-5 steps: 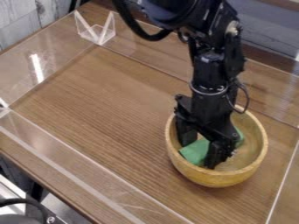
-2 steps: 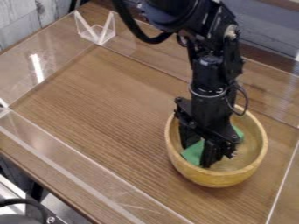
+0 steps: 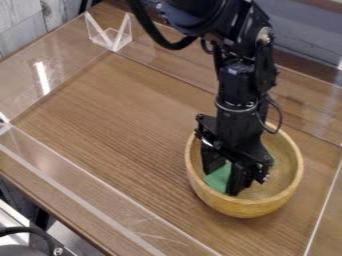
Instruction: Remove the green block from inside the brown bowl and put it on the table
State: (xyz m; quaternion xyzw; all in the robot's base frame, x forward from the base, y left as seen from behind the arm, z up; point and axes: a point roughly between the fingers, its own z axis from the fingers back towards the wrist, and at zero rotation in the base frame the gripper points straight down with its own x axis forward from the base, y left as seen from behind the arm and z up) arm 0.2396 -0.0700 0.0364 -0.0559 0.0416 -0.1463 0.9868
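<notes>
The brown bowl (image 3: pixel 281 196) sits on the table (image 3: pixel 120 120) at the lower right of the view. My gripper (image 3: pixel 234 182) points straight down into it, with its black fingers closed together around the green block (image 3: pixel 218 178). Green shows to the left of the fingers and as a small sliver on their right. The block's middle is hidden behind the fingers, low inside the bowl.
Clear plastic walls (image 3: pixel 54 160) run along the table's left and near edges. A small clear plastic stand (image 3: pixel 110 32) sits at the back left. The black arm (image 3: pixel 227 40) reaches in from the top of the view.
The fingers have closed on the green block. The bowl has shifted slightly to the left, and less green shows on the right of the fingers.
</notes>
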